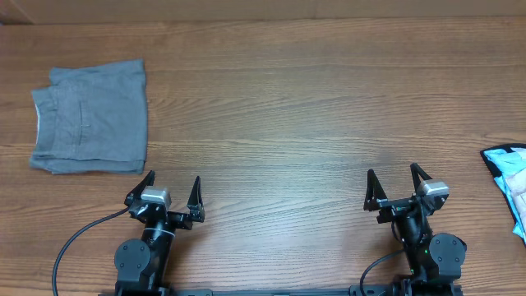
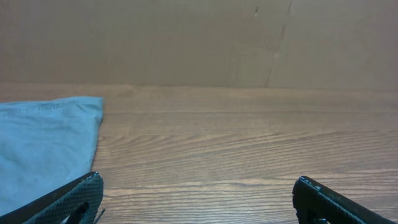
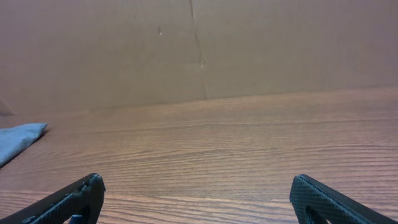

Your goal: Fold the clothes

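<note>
At the near edge, the left gripper and right gripper sit side by side, well apart, both with jaws spread wide and nothing between them. In each wrist view the two dark fingers stand at the bottom corners, with bare wood between.

Ahead of both lies open table — a broad stretch of wood grain across the middle, unbroken to the far edge.

Further out on the left, a folded grey garment lies flat, its near edge just beyond the left gripper and its right edge straight. At the table's right edge, a light-blue item is cut off by the frame.

Past the far edge stands a brown board wall.

The clothes to fold may be the light-blue item at the right edge — with so little of it in view, I cannot tell.
</note>
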